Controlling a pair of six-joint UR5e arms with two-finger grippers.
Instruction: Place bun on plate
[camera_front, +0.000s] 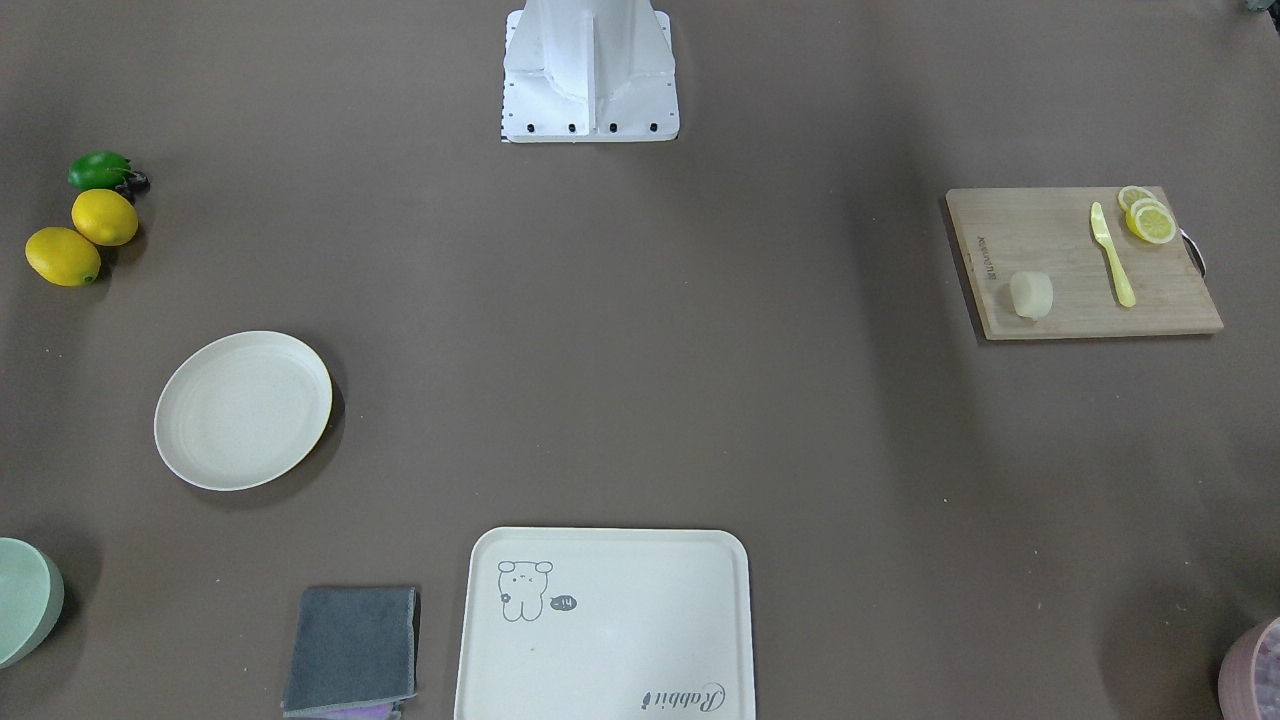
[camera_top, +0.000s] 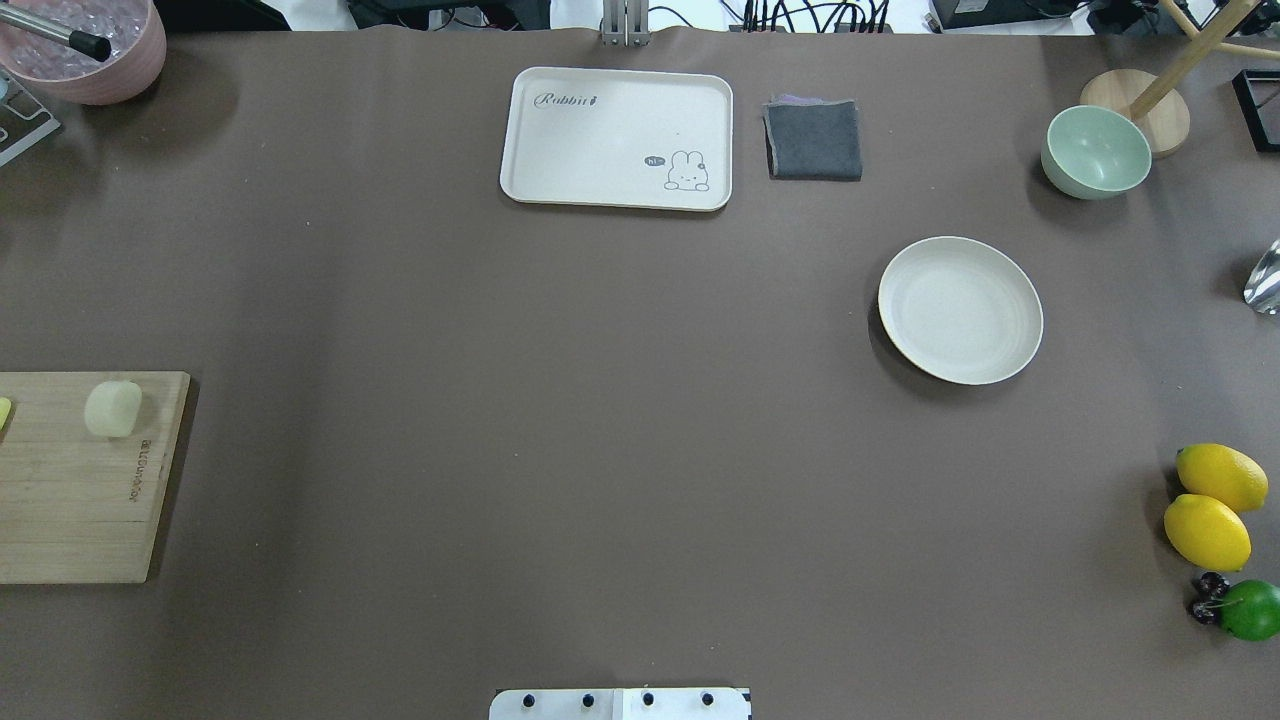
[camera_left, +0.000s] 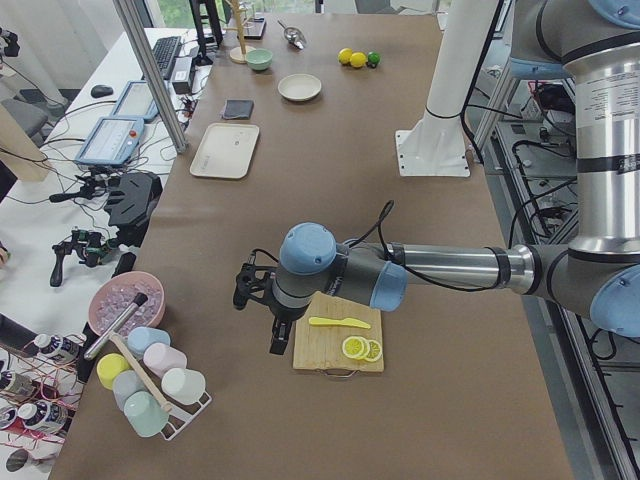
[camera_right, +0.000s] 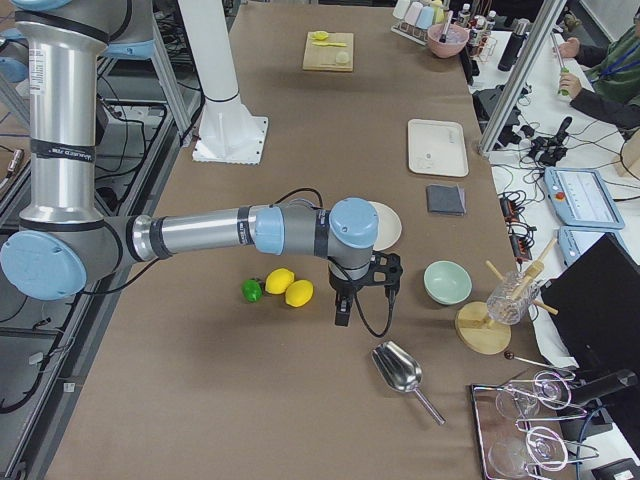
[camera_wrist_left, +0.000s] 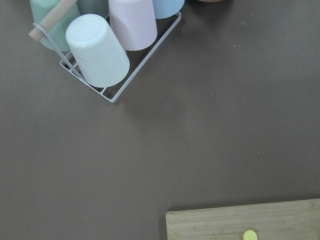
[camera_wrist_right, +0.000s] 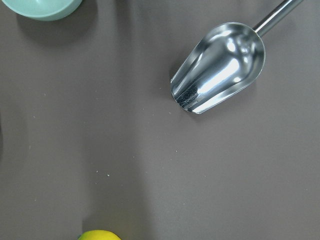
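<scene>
The bun (camera_front: 1031, 294) (camera_top: 113, 408), a pale rounded lump, lies on a wooden cutting board (camera_front: 1050, 250) (camera_top: 70, 500) at the table's end on my left side. Far across the table, on my right side, sits the round cream plate (camera_front: 243, 410) (camera_top: 960, 309) with nothing on it. My left gripper (camera_left: 277, 343) hangs beside the board's outer end, apart from the bun; only the exterior left view shows it, and it is open. Past the plate, near two lemons, my right gripper (camera_right: 341, 315) hangs low; it is open too.
A yellow knife (camera_front: 1112, 255) and lemon slices (camera_front: 1150, 220) share the board. A bear tray (camera_top: 615, 135), grey cloth (camera_top: 812, 140) and green bowl (camera_top: 1095, 150) line the far edge. Lemons (camera_top: 1210, 505) and a lime lie on my right. A metal scoop (camera_wrist_right: 220, 65) and a cup rack (camera_wrist_left: 100, 50) lie near the grippers.
</scene>
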